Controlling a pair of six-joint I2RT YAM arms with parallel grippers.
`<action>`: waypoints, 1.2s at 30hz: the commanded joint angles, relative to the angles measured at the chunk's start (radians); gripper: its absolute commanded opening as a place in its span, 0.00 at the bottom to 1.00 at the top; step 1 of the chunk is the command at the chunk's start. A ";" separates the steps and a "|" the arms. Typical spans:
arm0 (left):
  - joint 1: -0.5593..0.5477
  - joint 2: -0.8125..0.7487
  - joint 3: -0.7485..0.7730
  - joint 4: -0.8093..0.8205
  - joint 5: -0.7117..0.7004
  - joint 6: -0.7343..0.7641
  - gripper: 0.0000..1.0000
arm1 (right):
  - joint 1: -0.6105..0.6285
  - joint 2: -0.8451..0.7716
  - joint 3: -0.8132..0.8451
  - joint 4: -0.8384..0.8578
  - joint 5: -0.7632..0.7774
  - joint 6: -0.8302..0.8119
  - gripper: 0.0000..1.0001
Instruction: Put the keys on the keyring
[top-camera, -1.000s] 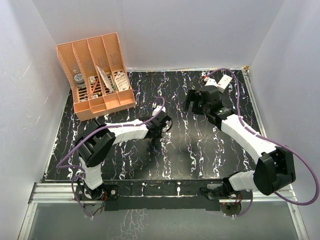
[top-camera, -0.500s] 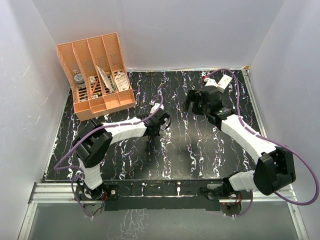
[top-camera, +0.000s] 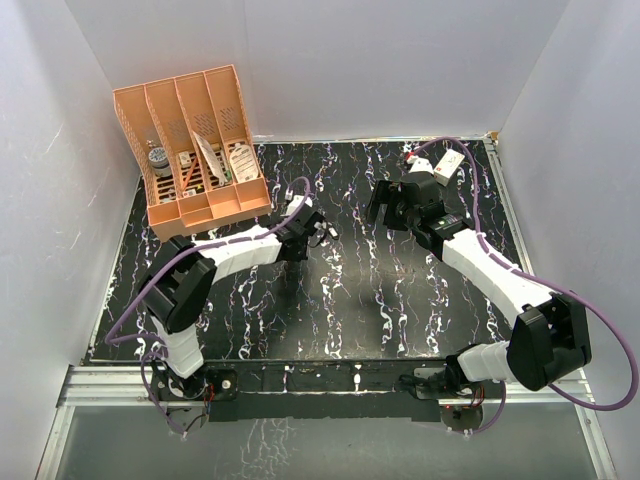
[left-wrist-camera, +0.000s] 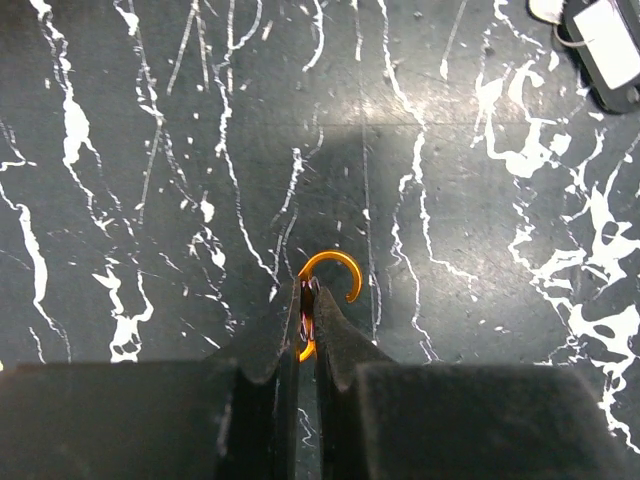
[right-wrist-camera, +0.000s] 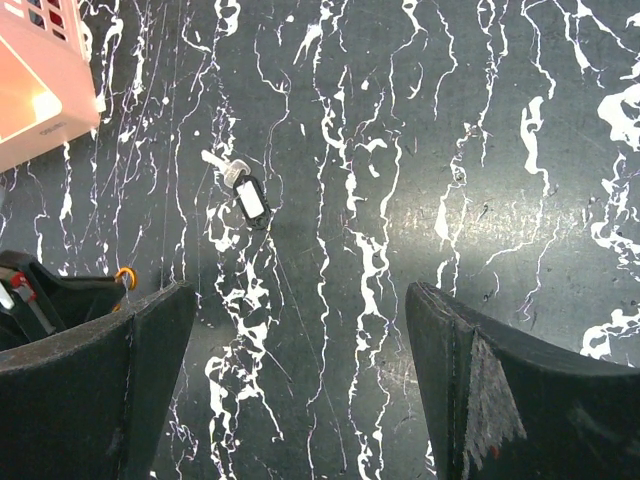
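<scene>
From above, the left gripper (top-camera: 308, 228) sits near the middle of the black marbled table (top-camera: 250, 320). The orange organizer (top-camera: 190, 150) is close by at its 10 o'clock. The right gripper (top-camera: 383, 205) hangs just to its 3 o'clock, apart from it. A white box with a red mark (top-camera: 445, 165) lies near the far right corner. How wide either claw stands cannot be told from this view.

In the right wrist view, the right claw's two fingers are spread wide with nothing between them, only bare table. The keys (right-wrist-camera: 246, 195), a silvery blade joined to a small dark tag with a pale face, lie flat on the table at about 11 o'clock from the gap. The left claw's dark tip pokes in at 9 o'clock, and the small orange keyring (right-wrist-camera: 125, 277) shows at its end, well apart from the keys.

In the left wrist view, the left claw's fingers are pressed almost together on the keyring's lower part. Its open hook curls out above the tips toward 1 o'clock. A dark piece with a white face, probably the keys' tag, lies at the 2 o'clock corner.
</scene>
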 joint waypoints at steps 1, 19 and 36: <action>0.026 -0.076 0.025 -0.005 0.004 0.019 0.00 | -0.004 0.006 -0.013 0.071 -0.034 -0.026 0.85; 0.069 -0.140 0.028 -0.004 0.043 0.030 0.00 | 0.093 0.349 0.181 0.118 -0.085 -0.092 0.69; 0.108 -0.229 -0.042 0.009 0.097 0.029 0.00 | 0.124 0.605 0.391 0.097 -0.161 0.040 0.45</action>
